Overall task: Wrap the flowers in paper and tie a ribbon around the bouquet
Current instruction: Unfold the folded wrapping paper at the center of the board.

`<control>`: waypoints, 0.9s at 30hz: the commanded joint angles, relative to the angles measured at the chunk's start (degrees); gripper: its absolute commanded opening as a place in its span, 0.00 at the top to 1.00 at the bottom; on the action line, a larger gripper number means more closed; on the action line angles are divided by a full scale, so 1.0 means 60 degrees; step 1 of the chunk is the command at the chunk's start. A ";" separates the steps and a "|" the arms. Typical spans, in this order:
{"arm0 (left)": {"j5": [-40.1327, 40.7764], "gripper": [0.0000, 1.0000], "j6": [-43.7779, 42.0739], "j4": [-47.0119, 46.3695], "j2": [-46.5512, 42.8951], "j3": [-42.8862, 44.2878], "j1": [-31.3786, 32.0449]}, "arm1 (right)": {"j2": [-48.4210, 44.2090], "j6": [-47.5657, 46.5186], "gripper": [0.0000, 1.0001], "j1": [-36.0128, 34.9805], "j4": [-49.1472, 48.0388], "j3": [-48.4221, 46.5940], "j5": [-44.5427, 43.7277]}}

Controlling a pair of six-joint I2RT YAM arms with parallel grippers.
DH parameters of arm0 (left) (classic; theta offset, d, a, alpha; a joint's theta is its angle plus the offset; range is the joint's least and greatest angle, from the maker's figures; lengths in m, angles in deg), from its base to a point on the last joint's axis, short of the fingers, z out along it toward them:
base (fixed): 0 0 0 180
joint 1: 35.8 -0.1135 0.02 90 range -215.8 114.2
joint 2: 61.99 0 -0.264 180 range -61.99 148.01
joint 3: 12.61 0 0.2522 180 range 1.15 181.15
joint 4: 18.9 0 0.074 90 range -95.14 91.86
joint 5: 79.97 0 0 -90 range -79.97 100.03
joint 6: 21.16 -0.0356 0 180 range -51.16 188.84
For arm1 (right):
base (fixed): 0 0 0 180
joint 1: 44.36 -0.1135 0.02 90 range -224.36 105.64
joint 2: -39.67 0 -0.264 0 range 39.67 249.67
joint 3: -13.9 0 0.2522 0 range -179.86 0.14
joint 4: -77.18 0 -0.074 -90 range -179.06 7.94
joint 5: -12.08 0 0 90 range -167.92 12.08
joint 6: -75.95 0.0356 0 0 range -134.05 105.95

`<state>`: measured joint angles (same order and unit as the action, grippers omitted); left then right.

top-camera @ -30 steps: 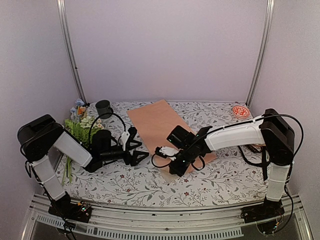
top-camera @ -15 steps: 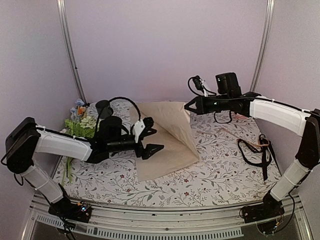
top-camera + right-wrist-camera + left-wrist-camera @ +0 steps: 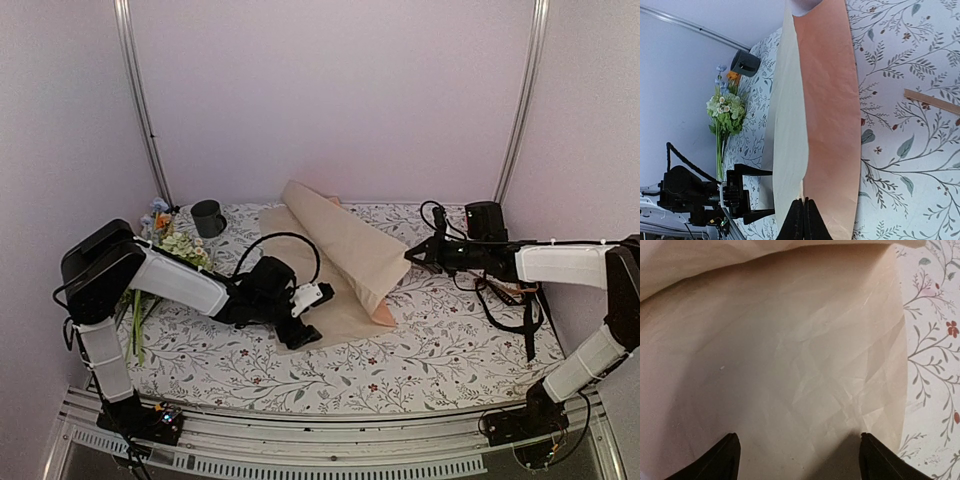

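Observation:
The peach-orange paper (image 3: 345,250) lies folded over on itself, one part raised in a long curl above the rest. My right gripper (image 3: 409,256) is shut on the curl's edge, the paper (image 3: 830,100) pinched between its fingertips (image 3: 804,204). My left gripper (image 3: 306,318) hovers open low over the flat near-left part of the paper (image 3: 790,365), nothing between its fingers (image 3: 727,457). The flowers (image 3: 168,243) lie at the table's left edge, blooms to the back. The black ribbon (image 3: 528,330) lies loose under the right arm.
A dark mug (image 3: 208,217) stands at the back left, behind the flowers (image 3: 726,110). A thin tan strip (image 3: 932,101) lies on the floral table cover (image 3: 400,365) right of the paper. The left gripper (image 3: 747,192) shows beyond the sheet in the right wrist view.
My right gripper went up and rightward with the paper's edge, lifting the sheet over into a raised curl. My left gripper shifted toward the near edge, still open.

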<state>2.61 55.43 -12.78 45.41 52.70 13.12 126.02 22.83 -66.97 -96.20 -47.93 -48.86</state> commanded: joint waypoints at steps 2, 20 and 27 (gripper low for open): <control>-0.0044 0.18 0.0037 0.1185 0.0180 -0.0034 0.0124 | -0.1552 0.0534 1.00 0.1181 -0.0390 0.1457 -0.0693; -0.1020 0.25 0.0287 0.3145 -0.0411 0.0279 0.0294 | -0.5366 -0.0560 0.49 0.3337 0.3749 0.2188 -0.4611; -0.0509 0.25 0.0494 0.4441 -0.0486 0.0800 0.0491 | -0.5246 -0.1919 0.41 0.3324 0.3975 0.0948 -0.4445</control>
<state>-1.61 56.89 4.49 42.28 55.72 15.44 93.39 17.37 -47.21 -73.86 -38.58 -76.29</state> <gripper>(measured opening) 0.754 0.618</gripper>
